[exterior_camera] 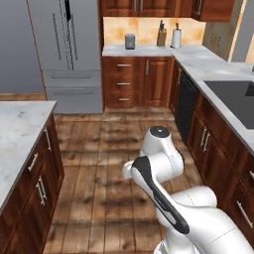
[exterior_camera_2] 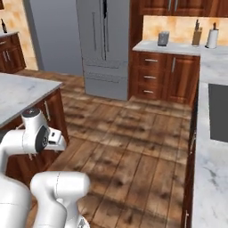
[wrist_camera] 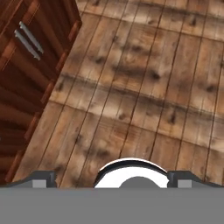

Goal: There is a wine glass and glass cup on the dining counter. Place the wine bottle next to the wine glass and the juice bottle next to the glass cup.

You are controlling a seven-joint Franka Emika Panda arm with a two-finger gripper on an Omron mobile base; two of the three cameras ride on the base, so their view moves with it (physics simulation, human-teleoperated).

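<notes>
My gripper (wrist_camera: 112,179) points down at the wooden floor (wrist_camera: 144,87). Its two dark fingertips (wrist_camera: 43,177) stand wide apart, open, with nothing between them. The arm (exterior_camera: 158,163) is folded low over the floor between two counters. A dark bottle like the wine bottle stands on a far counter at the left edge; the juice bottle, the wine glass and the glass cup are out of view. A marble top on a reddish-brown wood base (exterior_camera: 17,134) lies to the left, bare where it shows; I cannot tell whether it is the dining counter.
The marble worktop with the black hob (exterior_camera: 233,94) runs along the right. A steel fridge (exterior_camera: 64,49) stands at the back, beside a back counter with a knife block (exterior_camera: 161,37), a paper roll (exterior_camera: 176,37) and a grey canister (exterior_camera: 130,41). Wood drawers (wrist_camera: 26,65) sit close on the left.
</notes>
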